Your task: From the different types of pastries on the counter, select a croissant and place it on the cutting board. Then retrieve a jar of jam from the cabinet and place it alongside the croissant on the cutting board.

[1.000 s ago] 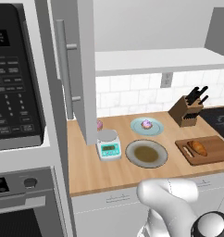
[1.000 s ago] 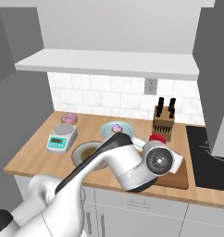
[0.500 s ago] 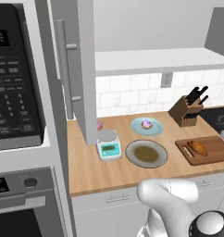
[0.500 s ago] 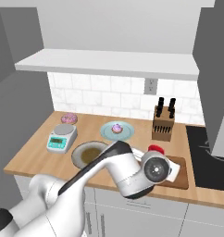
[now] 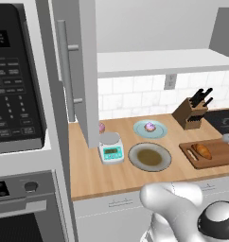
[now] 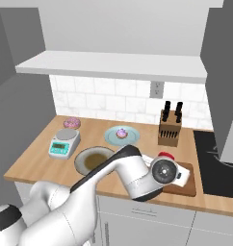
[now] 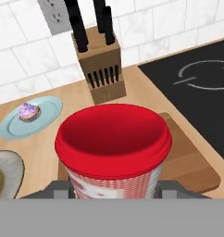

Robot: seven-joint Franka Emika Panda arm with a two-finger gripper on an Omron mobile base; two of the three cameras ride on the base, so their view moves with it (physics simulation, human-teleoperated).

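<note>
My gripper (image 7: 115, 187) is shut on the jar of jam (image 7: 113, 143), a squat jar with a red lid and a red-and-white body. In the right base view the jar's red lid (image 6: 165, 156) shows just above my hand, low over the cutting board (image 6: 188, 185). The reddish-brown board (image 7: 190, 162) lies right under the jar. The golden-brown croissant (image 5: 202, 151) lies on the cutting board (image 5: 215, 156) at the right of the counter (image 5: 88, 175). In the right base view my arm hides the croissant. The cabinet door (image 5: 81, 71) stands open at the left.
A knife block (image 7: 97, 69) stands behind the board, and the black stovetop (image 7: 197, 78) is to its right. A pale blue plate (image 6: 121, 136) carries a frosted cake; a pink donut (image 6: 71, 123) sits by the scale (image 6: 64, 143). A grey-brown plate (image 6: 92, 159) lies beside the board.
My hand has come down a little toward the cutting board with the jar still gripped. Nothing on the counter has moved.
</note>
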